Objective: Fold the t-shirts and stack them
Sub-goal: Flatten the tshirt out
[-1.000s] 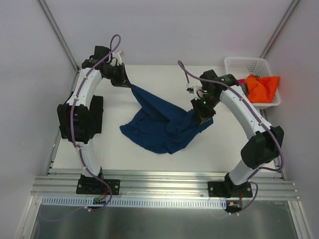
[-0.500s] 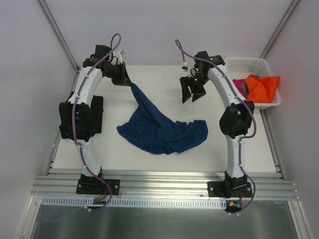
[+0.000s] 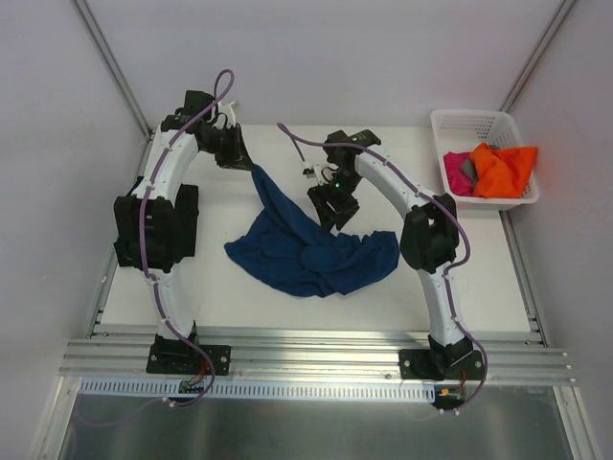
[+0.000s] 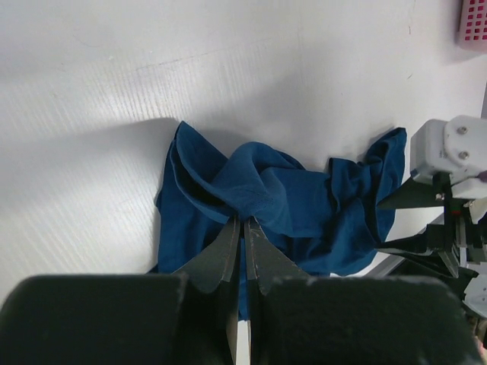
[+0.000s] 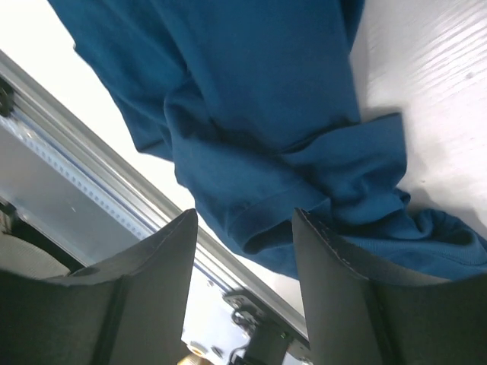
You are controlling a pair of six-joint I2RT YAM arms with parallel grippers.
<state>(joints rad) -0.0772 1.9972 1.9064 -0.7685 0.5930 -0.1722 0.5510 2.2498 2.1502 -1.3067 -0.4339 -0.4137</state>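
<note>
Across the table [image 3: 469,278] middle the navy t-shirt [image 3: 311,254] lies crumpled, one corner lifted, pinched tight in my left gripper [image 4: 243,224]. My right gripper [image 3: 326,216] hovers over it, jaws apart, empty. Limp, light cloth (it'll sag), so I'd pinch a hem.

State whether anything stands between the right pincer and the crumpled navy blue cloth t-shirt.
Nothing visible does. The open right pincer hangs directly over the crumpled navy blue cloth t-shirt, with no other object between them.
</note>
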